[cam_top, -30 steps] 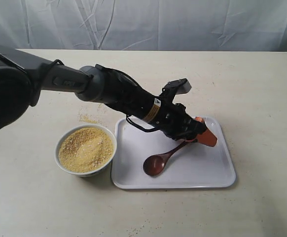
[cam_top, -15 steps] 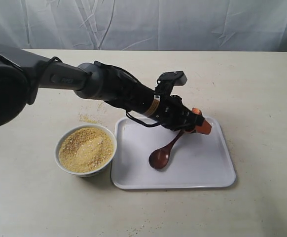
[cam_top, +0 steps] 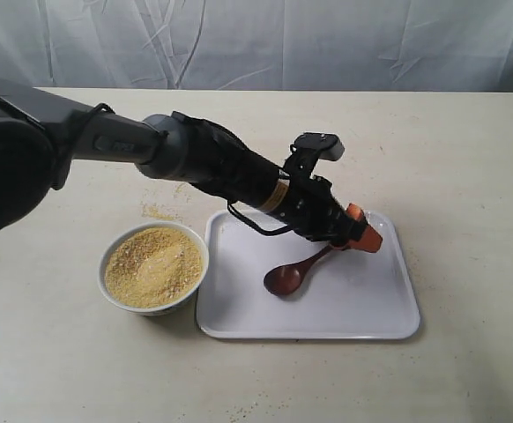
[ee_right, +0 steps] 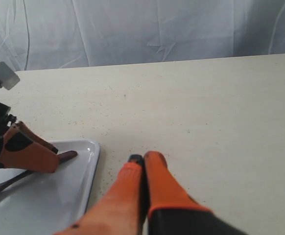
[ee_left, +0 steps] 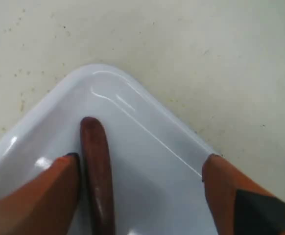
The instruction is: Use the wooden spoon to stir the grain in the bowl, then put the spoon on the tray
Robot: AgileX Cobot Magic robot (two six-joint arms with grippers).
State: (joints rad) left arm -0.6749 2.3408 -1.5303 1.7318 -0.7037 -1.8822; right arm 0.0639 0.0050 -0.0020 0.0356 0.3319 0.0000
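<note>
The wooden spoon (cam_top: 285, 279) lies on the white tray (cam_top: 362, 304), its bowl near the middle and its handle running toward the far right corner. My left gripper (cam_top: 359, 236) hovers low over that handle end. In the left wrist view the left gripper (ee_left: 142, 159) is open, jaws wide apart, and the spoon handle (ee_left: 96, 166) rests against one orange finger (ee_left: 54, 188) with the tray (ee_left: 132, 122) beneath. The bowl (cam_top: 108, 250) of yellow grain (cam_top: 155, 264) stands left of the tray. My right gripper (ee_right: 145, 159) is shut and empty, over the table beside the tray (ee_right: 59, 191).
A little spilled grain (cam_top: 155, 211) lies on the table behind the bowl, and a few specks (cam_top: 243, 410) near the front edge. A grey cloth backdrop (cam_top: 327, 44) hangs behind the table. The left arm (cam_top: 195, 163) stretches across above the bowl's far side.
The left gripper shifted a little and stayed low near the tray's far right corner. The spoon's bowl slid slightly farther onto the tray and the spoon now lies flatter.
</note>
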